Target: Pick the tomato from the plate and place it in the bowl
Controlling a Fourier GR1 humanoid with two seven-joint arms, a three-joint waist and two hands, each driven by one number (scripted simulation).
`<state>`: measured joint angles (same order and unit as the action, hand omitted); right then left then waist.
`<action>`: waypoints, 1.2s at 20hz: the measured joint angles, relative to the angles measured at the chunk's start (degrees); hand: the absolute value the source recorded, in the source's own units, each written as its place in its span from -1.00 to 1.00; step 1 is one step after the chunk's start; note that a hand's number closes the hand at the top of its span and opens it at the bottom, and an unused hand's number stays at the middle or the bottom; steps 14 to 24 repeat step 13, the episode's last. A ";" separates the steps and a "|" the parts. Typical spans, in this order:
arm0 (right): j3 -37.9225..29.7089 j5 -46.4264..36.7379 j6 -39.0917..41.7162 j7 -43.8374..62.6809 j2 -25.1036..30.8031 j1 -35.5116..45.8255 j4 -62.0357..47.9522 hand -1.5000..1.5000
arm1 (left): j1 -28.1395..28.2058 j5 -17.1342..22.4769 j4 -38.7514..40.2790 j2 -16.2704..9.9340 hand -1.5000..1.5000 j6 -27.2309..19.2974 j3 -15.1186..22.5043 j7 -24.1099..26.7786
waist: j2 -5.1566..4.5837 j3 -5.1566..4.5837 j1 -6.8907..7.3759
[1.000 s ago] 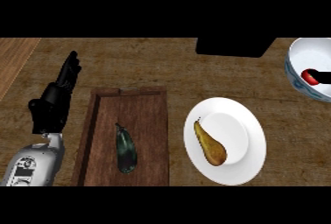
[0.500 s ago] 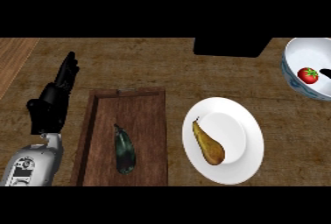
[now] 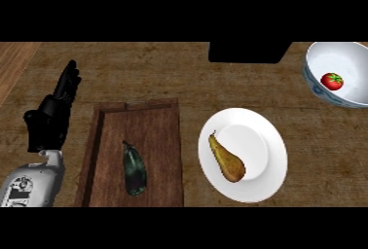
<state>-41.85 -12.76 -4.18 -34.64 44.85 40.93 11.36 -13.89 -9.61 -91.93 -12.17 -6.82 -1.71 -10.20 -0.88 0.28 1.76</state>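
- We find the small round red tomato (image 3: pixel 332 81) lying inside the white bowl with a blue-patterned outer wall (image 3: pixel 313 82), at the far right of the brown wooden worktop (image 3: pixel 158 78); the bowl runs off the right edge.
- The round white plate (image 3: pixel 267 170) sits near and left of the bowl, apart from it, and carries a yellow-brown pear (image 3: pixel 227 161) lying lengthwise on its left half, stem toward the far side.
- Left of the plate lies a dark wooden tray with a raised rim (image 3: pixel 161 146); a dark green, elongated vegetable (possibly a small aubergine, we cannot tell) (image 3: pixel 134 170) rests along its middle.
- The left robot hand (image 3: pixel 52 116), black on a grey forearm, shows at the left edge beside the tray, fingers straight and pointing to the far side, holding nothing.
- The right robot hand does not show.
- A black block (image 3: pixel 248 51) stands at the far edge, left of the bowl.
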 measured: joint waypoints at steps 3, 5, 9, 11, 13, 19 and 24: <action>-0.67 1.30 5.00 -3.36 0.85 -3.16 -0.22 -1.00 | 0.06 -0.01 0.19 -0.18 0.00 0.18 -0.39 0.38 | 0.10 -0.01 -0.28; -0.54 1.86 7.49 -4.72 1.00 -4.79 -0.07 -1.00 | 0.46 0.08 0.69 -0.02 0.00 0.31 -0.63 0.99 | 0.23 -0.05 -0.50; -0.14 2.91 11.10 -8.00 0.81 -8.17 0.59 -1.00 | 1.75 0.01 0.36 0.11 0.00 0.64 -0.89 1.41 | 0.42 -0.11 -0.77; 0.22 3.50 11.87 -8.54 0.58 -8.83 1.00 -1.00 | 1.46 -0.15 -0.03 0.22 0.00 0.76 -0.93 0.61 | 0.48 -0.12 -0.84; 0.48 4.19 12.13 -9.71 -0.35 -9.87 1.50 -1.00 | 1.39 -0.38 -0.70 0.34 0.00 0.67 -1.05 -0.07 | 0.55 -0.15 -0.91; 0.48 4.19 12.13 -9.71 -0.35 -9.87 1.50 -1.00 | 1.39 -0.38 -0.70 0.34 0.00 0.67 -1.05 -0.07 | 0.55 -0.15 -0.91; 0.48 4.19 12.13 -9.71 -0.35 -9.87 1.50 -1.00 | 1.39 -0.38 -0.70 0.34 0.00 0.67 -1.05 -0.07 | 0.55 -0.15 -0.91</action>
